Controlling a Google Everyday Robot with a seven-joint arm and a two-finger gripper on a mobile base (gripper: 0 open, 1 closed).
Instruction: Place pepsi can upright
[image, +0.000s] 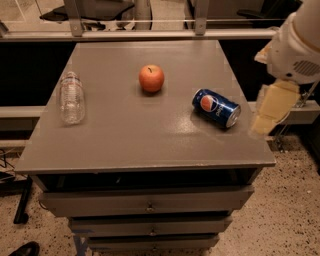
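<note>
The pepsi can lies on its side on the right part of the grey table top, dark blue with its round logo facing up and a silver end toward the front right. My gripper hangs at the right edge of the table, cream-coloured, just right of the can and apart from it. It holds nothing that I can see. The white arm rises above it at the upper right.
A red apple stands near the table's middle back. A clear plastic bottle lies on its side at the left. Drawers sit below the top. A rail runs behind the table.
</note>
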